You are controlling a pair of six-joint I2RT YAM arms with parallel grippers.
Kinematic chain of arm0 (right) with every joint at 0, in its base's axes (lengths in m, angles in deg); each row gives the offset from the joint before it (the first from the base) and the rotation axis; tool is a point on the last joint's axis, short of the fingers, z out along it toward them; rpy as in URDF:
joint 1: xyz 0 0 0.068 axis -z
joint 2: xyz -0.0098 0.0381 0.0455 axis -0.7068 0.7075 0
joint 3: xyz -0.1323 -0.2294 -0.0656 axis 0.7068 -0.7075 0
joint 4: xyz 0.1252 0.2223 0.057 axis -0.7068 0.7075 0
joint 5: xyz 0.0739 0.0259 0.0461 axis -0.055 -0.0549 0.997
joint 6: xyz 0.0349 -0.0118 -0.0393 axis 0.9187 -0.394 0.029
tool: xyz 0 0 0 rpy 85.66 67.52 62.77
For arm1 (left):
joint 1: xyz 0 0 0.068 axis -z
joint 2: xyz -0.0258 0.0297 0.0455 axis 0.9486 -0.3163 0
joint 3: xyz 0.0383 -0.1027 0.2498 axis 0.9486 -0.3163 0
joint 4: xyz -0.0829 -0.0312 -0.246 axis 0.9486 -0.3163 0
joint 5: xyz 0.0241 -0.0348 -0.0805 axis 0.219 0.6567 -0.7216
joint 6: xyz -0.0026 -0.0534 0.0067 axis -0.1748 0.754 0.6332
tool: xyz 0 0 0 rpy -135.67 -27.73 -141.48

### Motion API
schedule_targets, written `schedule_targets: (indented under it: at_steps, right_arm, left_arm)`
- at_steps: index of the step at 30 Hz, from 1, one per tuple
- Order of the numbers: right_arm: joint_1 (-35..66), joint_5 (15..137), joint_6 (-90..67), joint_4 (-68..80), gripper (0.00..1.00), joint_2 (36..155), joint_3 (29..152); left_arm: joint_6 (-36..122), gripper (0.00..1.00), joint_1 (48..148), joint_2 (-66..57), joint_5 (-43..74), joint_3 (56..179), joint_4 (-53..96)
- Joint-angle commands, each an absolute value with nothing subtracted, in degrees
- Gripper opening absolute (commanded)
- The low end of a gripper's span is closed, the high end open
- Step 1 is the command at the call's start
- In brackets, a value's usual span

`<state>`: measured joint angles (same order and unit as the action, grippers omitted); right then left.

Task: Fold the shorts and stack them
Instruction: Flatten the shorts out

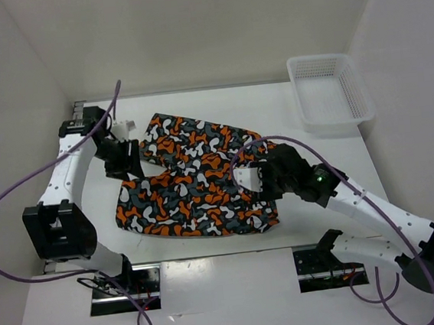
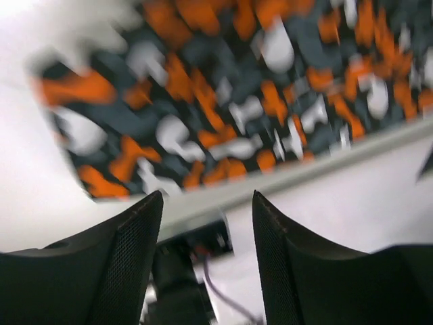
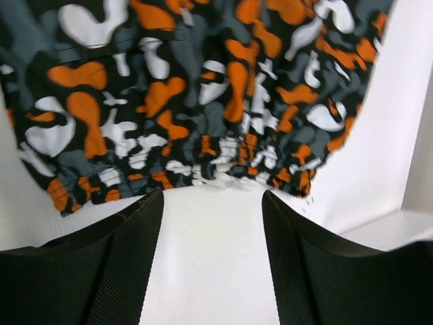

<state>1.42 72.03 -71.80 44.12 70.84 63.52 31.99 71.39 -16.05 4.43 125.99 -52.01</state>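
Note:
The camouflage shorts (image 1: 195, 178) in orange, grey, white and black lie spread flat on the white table. My left gripper (image 1: 130, 161) hovers at their left edge, open and empty; its view shows the print (image 2: 223, 95) blurred beyond the jaws. My right gripper (image 1: 256, 180) is over the shorts' right side, open and empty. In the right wrist view the gathered waistband (image 3: 230, 169) lies just beyond the fingertips (image 3: 152, 203), with bare table between the jaws.
A white mesh basket (image 1: 328, 90) stands at the back right of the table. The near table edge (image 1: 209, 244) runs just below the shorts. Purple cables loop off both arms.

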Motion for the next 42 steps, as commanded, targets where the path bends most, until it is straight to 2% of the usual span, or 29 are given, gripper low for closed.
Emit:
schedule_targets:
  at_steps: [1, 6, 12, 15, 18, 19, 24, 26, 31, 36, 39, 42]
  right_arm:
    - [4.97, 72.34, -65.15, 40.33, 0.64, 71.08, 68.09]
    - [8.94, 75.95, -54.07, 35.23, 0.61, 81.42, 69.24]
    - [12.34, 72.26, -48.80, 27.84, 0.54, 91.98, 71.42]
    - [14.82, 71.73, -46.16, 27.84, 0.52, 101.12, 75.46]
    - [15.35, 71.20, -45.53, 26.35, 0.51, 107.20, 76.70]
    - [15.35, 71.20, -44.84, 25.82, 0.51, 108.16, 77.41]
    - [15.35, 69.79, -44.21, 24.50, 0.49, 114.06, 78.64]
    - [15.35, 68.14, -44.21, 23.88, 0.48, 115.98, 78.64]
    - [16.14, 60.23, -43.69, 16.96, 0.39, 117.93, 79.60]
    - [17.55, 54.77, -43.69, 13.77, 0.39, 121.09, 84.35]
    - [17.55, 54.06, -43.16, 13.25, 0.38, 122.41, 88.04]
    - [17.55, 55.11, -43.94, 14.47, 0.38, 122.41, 90.77]
  left_arm:
    - [31.84, 0.63, 66.83, -20.86, 8.63, 129.86, -41.11]
    - [31.84, 0.63, 65.67, -32.63, 9.96, 130.47, -34.85]
    - [31.84, 0.66, 64.62, -41.78, 12.95, 134.33, -31.77]
    - [31.84, 0.66, 64.62, -44.94, 7.79, 135.48, -35.45]
    - [31.84, 0.60, 66.46, -47.24, 4.52, 135.48, -40.99]
    - [31.84, 0.58, 66.98, -47.24, 3.82, 133.39, -41.00]
    - [31.84, 0.07, 66.99, -47.93, 1.88, 132.14, -42.93]
    - [31.84, 0.01, 66.38, -47.94, 0.65, 132.14, -43.64]
    - [31.84, 0.00, 64.10, -46.89, -1.28, 140.45, -45.39]
    - [31.84, 0.00, 61.45, -40.14, -2.78, 150.94, -40.32]
    - [31.84, 0.00, 61.45, -37.04, -2.78, 150.96, -36.35]
    - [31.84, 0.02, 63.90, -38.00, -0.15, 147.19, -38.35]
